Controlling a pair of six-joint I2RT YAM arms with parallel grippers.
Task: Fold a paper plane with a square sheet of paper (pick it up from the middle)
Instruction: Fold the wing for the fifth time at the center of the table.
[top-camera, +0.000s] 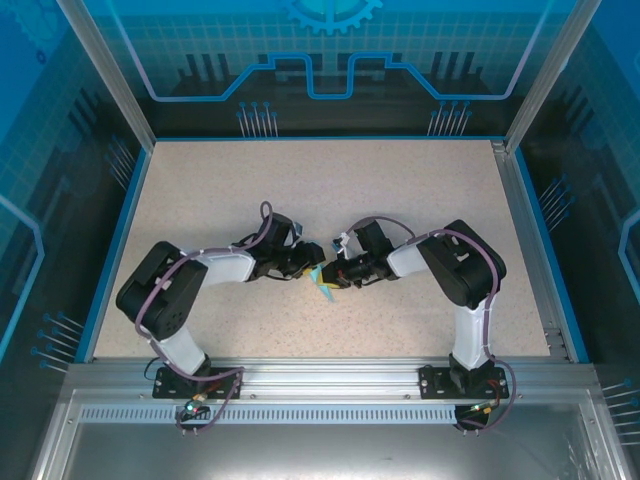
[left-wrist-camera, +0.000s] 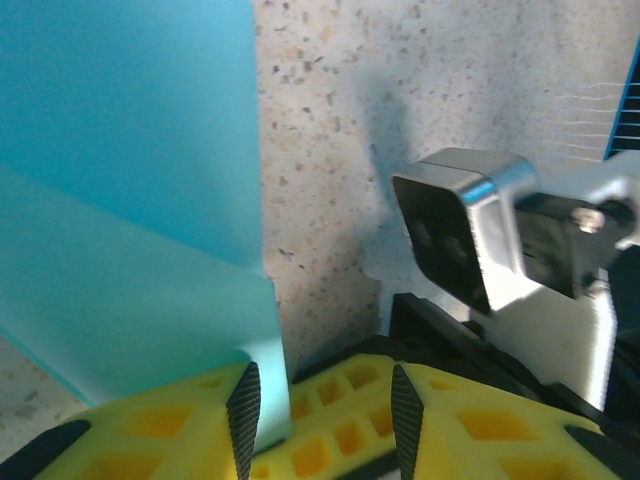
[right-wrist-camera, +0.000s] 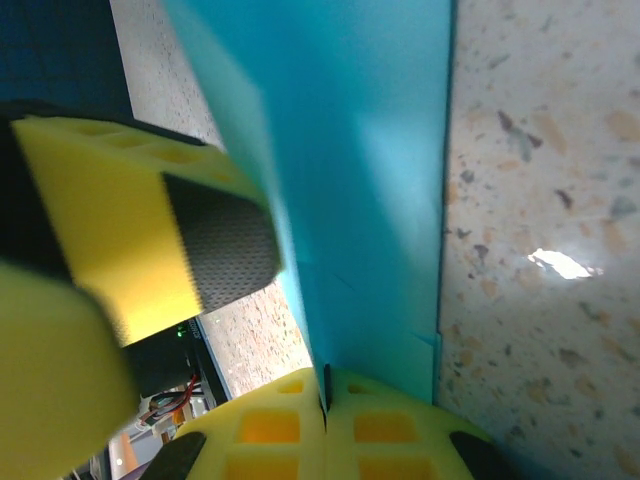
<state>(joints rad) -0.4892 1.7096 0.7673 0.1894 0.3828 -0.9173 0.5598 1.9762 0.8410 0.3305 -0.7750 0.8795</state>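
From bases at the near edge of the counter (top-camera: 400, 190), the left arm (top-camera: 200, 272) and right arm (top-camera: 462, 265) are bent inward to its middle, where the folded cyan paper (right-wrist-camera: 370, 180), plain, layered and stood on edge, is pinched in the closed right end effector (right-wrist-camera: 325, 390), the left end effector (left-wrist-camera: 322, 420) being part open with one finger just beside it.

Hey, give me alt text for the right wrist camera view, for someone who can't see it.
The right gripper is shut on a folded cyan paper that rises up the middle of the frame. One black-padded finger of the left gripper sits just left of the paper, with speckled tabletop on the right.
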